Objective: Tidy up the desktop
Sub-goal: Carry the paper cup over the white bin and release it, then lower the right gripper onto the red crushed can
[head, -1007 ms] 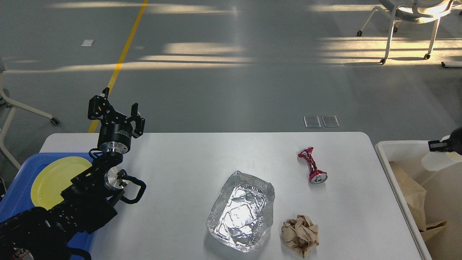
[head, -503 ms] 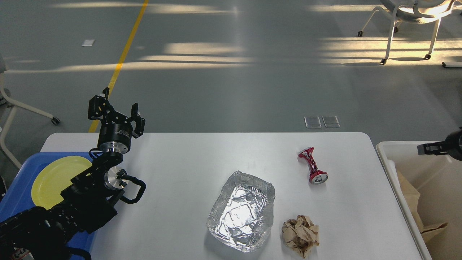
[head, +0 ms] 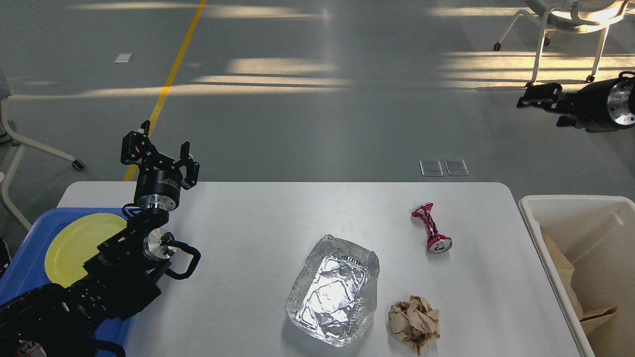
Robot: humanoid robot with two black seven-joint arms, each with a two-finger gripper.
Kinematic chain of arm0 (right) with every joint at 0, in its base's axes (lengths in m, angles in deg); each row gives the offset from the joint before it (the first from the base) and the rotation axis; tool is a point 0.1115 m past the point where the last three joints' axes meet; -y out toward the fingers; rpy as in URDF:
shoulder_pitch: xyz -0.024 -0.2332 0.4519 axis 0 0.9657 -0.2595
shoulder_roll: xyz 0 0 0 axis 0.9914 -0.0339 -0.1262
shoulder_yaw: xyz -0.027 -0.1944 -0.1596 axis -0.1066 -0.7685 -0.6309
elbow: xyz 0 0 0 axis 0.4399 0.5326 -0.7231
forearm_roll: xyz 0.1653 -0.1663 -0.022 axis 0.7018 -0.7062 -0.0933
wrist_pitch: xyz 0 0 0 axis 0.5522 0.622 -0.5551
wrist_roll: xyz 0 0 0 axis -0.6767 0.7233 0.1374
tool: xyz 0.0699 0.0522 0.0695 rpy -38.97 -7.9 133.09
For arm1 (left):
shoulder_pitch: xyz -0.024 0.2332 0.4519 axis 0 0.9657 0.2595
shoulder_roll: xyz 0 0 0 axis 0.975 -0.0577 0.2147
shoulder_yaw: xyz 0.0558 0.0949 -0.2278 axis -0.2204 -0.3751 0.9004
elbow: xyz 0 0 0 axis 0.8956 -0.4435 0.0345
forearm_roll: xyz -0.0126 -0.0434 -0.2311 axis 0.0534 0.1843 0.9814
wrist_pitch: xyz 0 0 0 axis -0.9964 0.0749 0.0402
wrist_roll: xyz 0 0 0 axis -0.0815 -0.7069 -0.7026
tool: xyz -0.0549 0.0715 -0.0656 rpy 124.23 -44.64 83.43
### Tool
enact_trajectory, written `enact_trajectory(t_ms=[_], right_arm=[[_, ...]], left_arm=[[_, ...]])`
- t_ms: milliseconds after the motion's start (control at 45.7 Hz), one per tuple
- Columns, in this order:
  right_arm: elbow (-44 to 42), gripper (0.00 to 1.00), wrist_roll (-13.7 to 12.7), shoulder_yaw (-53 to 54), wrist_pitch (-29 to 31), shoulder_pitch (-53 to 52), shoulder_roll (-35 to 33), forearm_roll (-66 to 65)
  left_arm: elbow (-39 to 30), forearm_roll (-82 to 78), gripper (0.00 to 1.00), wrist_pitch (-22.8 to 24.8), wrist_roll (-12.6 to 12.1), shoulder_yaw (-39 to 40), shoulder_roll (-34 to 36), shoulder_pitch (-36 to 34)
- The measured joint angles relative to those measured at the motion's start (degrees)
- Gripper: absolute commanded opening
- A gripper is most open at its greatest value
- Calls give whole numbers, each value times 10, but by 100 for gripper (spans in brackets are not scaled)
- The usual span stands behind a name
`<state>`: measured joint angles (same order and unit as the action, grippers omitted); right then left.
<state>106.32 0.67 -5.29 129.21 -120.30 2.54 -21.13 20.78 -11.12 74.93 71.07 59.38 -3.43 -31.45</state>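
The white desktop [head: 248, 223] carries a crumpled foil tray [head: 332, 290] at the middle front, a crushed red can [head: 430, 234] to its right and a ball of crumpled brown paper [head: 414, 325] at the front. My left gripper [head: 158, 151] is open and empty, pointing level toward the back, over the desktop's back left corner. My right gripper [head: 538, 96] is high at the upper right, above the floor beyond the desktop. It looks dark and side-on, and nothing shows in it.
A white bin [head: 570, 203] stands off the right edge with brown paper [head: 560, 272] inside. A blue tray [head: 22, 287] with a yellow plate [head: 74, 245] sits at the left edge, partly under my left arm. Chairs stand on the floor behind.
My right gripper was low over the white bin with something white by it. It has risen to the upper right, and the white thing no longer shows. The left arm has not moved.
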Motion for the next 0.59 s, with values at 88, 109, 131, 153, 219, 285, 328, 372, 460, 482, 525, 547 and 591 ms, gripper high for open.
enact_trajectory(t_ms=[88,109,131,153,219,285,328,372,460,482,525,547,591], right_arm=[[40,100,-2,0,91,-90,3,0],[52,100,-3,0,104,-115,4,0],[61,100,-3,1,111,-135,5,0],[69,100,-3,1,117,-155,5,0],[92,100,-4,5,124,-213,8,0],[109,100,-4,9,127,-265,18,-1],[115,100,-4,14,127,-287,25,-1],[118,100,-4,23,127,-303,31,-1],[119,100,-4,46,127,-328,42,0],[119,100,-4,52,127,-332,45,0],[119,100,-4,61,127,-336,51,0],[119,100,-4,65,127,-337,54,0],[119,100,-4,70,127,-335,62,0]], left_arm=[[0,0,97,0,0,0,0,0],[0,0,97,0,0,0,0,0],[0,0,97,0,0,0,0,0],[0,0,97,0,0,0,0,0],[0,0,97,0,0,0,0,0],[0,0,97,0,0,0,0,0],[0,0,97,0,0,0,0,0],[0,0,97,0,0,0,0,0],[0,0,97,0,0,0,0,0],[0,0,97,0,0,0,0,0],[0,0,97,0,0,0,0,0],[0,0,97,0,0,0,0,0],[0,0,97,0,0,0,0,0]])
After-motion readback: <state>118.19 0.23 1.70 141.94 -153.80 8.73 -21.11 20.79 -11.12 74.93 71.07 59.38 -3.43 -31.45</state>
